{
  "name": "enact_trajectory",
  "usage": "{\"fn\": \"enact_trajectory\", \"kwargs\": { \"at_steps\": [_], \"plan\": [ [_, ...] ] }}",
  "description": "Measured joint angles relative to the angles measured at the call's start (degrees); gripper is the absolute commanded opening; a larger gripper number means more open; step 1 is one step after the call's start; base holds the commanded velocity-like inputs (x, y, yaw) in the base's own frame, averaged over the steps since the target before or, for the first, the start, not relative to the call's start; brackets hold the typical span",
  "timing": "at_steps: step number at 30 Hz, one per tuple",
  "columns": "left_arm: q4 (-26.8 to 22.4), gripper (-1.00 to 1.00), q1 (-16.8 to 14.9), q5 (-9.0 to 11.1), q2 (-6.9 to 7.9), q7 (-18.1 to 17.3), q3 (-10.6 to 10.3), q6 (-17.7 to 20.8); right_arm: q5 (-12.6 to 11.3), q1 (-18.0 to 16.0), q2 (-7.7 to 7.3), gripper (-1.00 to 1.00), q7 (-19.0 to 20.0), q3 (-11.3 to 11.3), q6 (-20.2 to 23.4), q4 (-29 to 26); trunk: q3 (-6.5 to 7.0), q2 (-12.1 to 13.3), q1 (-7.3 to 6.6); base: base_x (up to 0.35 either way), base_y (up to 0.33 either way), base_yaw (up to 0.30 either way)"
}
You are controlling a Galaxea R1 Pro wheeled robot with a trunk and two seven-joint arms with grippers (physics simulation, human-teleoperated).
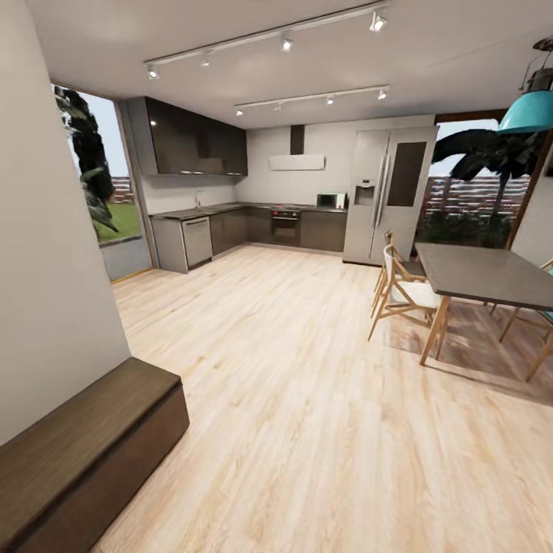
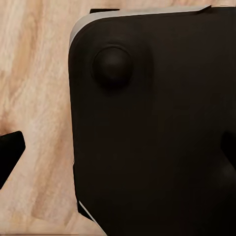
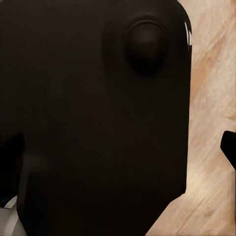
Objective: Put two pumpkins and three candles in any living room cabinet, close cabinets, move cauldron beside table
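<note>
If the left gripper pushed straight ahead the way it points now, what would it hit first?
Probably the robot's own black base, which sits right along its line, with wood floor beyond its edge. Depth is unclear.

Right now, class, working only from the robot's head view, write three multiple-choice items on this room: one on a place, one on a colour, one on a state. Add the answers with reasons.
1. Where is the dining table?
A. on the view's right
B. against the left wall
C. beside the oven

2. What colour is the hanging lamp?
A. red
B. turquoise
C. yellow

3. How does the low brown cabinet stand?
A. a drawer pulled out
B. tipped over
C. closed, with its top bare

Answers: 1 A, it stands right of the open wooden floor, chairs beside it; 2 B, its shade is turquoise; 3 C, its front shows flush and nothing lies on it.
</note>
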Motion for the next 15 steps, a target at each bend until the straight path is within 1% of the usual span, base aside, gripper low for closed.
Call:
{"fn": "enact_trajectory", "kwargs": {
  "at_steps": [5, 15],
  "plan": [
    [0.00, 1.00, 0.00, 0.00, -0.01, 0.00, 0.00, 0.00, 0.04, 0.00, 0.04, 1.00, -0.02, 0.00, 0.00, 0.00, 0.00, 0.01, 0.01, -0.192, 0.000, 0.274],
    [0.00, 1.00, 0.00, 0.00, 0.00, 0.00, 0.00, 0.00, 0.09, -0.01, 0.12, 1.00, -0.02, 0.00, 0.00, 0.00, 0.00, 0.00, 0.01, -0.247, 0.000, 0.275]
  ]
}}
